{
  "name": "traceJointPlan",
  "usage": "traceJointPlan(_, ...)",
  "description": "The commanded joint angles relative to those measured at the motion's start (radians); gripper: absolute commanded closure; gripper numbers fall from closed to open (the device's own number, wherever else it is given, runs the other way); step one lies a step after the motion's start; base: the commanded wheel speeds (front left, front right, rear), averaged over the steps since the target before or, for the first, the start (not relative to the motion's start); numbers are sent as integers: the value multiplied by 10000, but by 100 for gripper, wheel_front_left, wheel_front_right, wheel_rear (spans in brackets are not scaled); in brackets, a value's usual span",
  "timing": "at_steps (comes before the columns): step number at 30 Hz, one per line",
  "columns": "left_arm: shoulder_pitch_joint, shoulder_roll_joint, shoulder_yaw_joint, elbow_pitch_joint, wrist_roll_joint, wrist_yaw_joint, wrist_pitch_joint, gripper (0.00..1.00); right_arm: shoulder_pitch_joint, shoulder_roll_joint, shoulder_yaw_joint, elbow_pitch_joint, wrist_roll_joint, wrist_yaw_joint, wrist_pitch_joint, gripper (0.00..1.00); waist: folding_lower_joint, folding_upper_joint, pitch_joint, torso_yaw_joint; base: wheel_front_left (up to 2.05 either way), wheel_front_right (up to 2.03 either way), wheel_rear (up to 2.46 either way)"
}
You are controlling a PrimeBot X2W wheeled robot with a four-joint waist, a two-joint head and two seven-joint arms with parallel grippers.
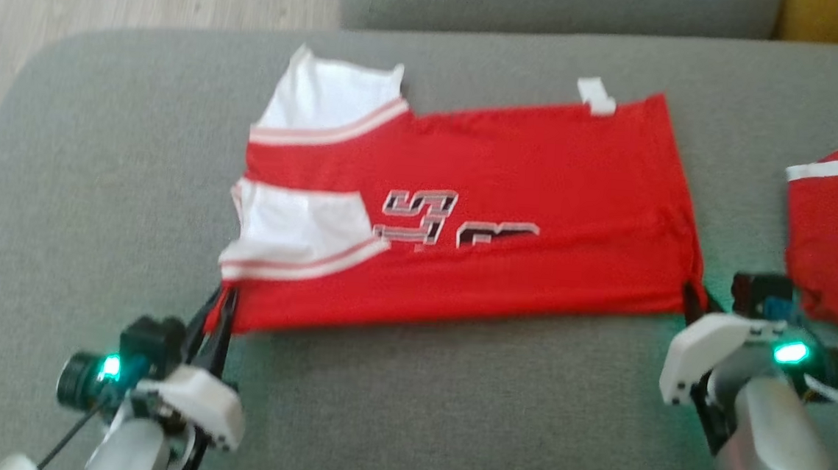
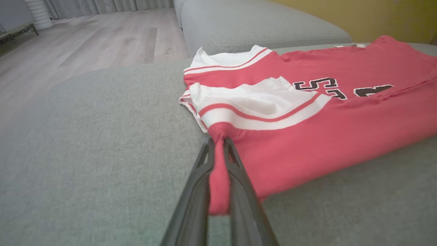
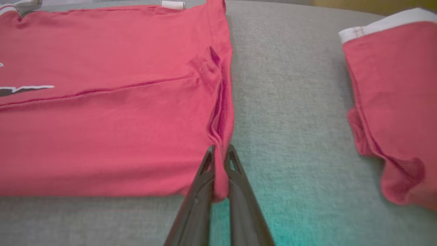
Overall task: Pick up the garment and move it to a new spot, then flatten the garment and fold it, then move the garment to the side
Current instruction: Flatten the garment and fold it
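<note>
As seen from the head, a red jersey (image 1: 503, 197) with white sleeves and black numerals lies folded flat at the middle of the grey sofa cushion (image 1: 414, 412). The left gripper (image 1: 226, 310) reaches up from the cushion's near-left and the right gripper (image 1: 691, 298) from its near-right. In the left wrist view, the fingers pinch a red corner. In the right wrist view, the fingers clamp the hem, and a second red garment (image 3: 392, 102) lies toward the cushion's right edge.

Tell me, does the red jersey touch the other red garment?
No, bare grey cushion separates the jersey from the other garment.
</note>
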Motion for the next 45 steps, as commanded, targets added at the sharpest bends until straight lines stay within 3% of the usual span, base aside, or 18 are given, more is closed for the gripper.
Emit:
traceJointPlan(1, 58, 461, 338, -364, -182, -43, 111, 100, 183, -28, 304, -504, 32, -19, -18, 100, 1, -1, -462, -246, 0, 0, 0)
traceJointPlan(8, 1321, 775, 238, -1257, -467, -107, 880, 100, 1682, -28, 441, -1905, 885, -19, 714, 100, 1, -1, -1018, -336, 0, 0, 0)
traceJointPlan(14, 1728, 683, 98, -1678, -593, -61, 1091, 100, 2472, -28, 707, -2998, 1488, -19, 1270, 100, 1, -1, -1063, -397, 0, 0, 0)
traceJointPlan(15, 1743, 653, 65, -1702, -595, -51, 1096, 100, 2547, -28, 720, -3175, 1550, -19, 1278, 57, 1, -1, -1053, -409, 0, 0, 0)
traceJointPlan(16, 1743, 653, 65, -1702, -595, -51, 1096, 100, 2547, -28, 720, -3175, 1550, -19, 1278, 57, 1, -1, -1053, -409, 0, 0, 0)
traceJointPlan(17, 1746, 626, 35, -1713, -594, -40, 1086, 100, 2607, -28, 721, -3345, 1627, -19, 1247, 0, 1, -1, -1035, -424, 0, 0, 0)
traceJointPlan(18, 1731, 589, 55, -1727, -604, 13, 995, 56, 2651, -28, 773, -3504, 1695, -19, 1186, 0, 1, -1, -1011, -438, 0, 0, 0)
traceJointPlan(19, 1704, 549, 103, -1738, -599, 120, 856, 0, 2685, -28, 874, -3681, 1636, -19, 1080, 0, 1, -1, -984, -460, 0, 0, 0)
traceJointPlan(27, 1034, 487, 239, -2390, -92, 644, -748, 0, 2641, -28, 1359, -4814, 2022, -19, -988, 0, 1, -1, -663, -719, 0, 0, 0)
traceJointPlan(32, 375, 522, 311, -3079, 115, 513, -1014, 0, 2510, -28, 1785, -5047, 2492, -19, -2013, 0, 1, -1, -340, -960, 0, 0, 0)
traceJointPlan(37, -822, 943, 406, -3398, 246, 51, -1039, 0, 2215, -28, 2154, -5296, 2775, -19, -2448, 0, 1, -1, 325, -1336, 0, 0, 0)
traceJointPlan(40, -1929, 1418, 449, -3349, 333, -208, -699, 0, 2009, -28, 2345, -5565, 3079, -19, -2606, 0, 1, -1, 886, -1596, 0, 0, 0)
traceJointPlan(45, -3844, 2154, 294, -2639, -252, -647, 967, 0, 1832, -28, 2508, -5948, 3330, -19, -2733, 0, 1, -1, 1777, -1948, 0, 0, 0)
